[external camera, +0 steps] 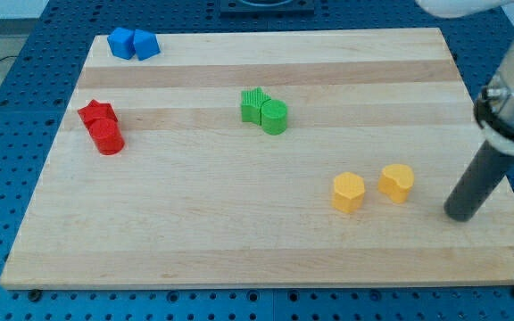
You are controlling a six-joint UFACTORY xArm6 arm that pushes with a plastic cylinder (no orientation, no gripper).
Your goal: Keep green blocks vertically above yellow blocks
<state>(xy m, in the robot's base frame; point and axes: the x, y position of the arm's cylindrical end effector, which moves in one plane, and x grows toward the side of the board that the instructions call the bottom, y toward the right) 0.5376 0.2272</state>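
Pale wooden board (pixel 239 241) is sitting on a blue perforated table (pixel 7 107). My tip (pixel 460 214), the lower end of the dark straight rod, is resting at the board's right side, near but apart from the yellow blocks, on their right; there are no jaws on it to be open or closed.

Two green blocks are sitting touching near the board's middle: green star-shaped block (pixel 254 105) on the left, green cylinder block (pixel 275 116) on its right.

Two yellow blocks are lying lower right of them, just beside each other with a small gap: yellow hexagonal block (pixel 348 192) and yellow rounded block (pixel 397 182).

Two red blocks (pixel 103 127) are touching at the view's left. Two blue blocks (pixel 133 44) are touching at top left.
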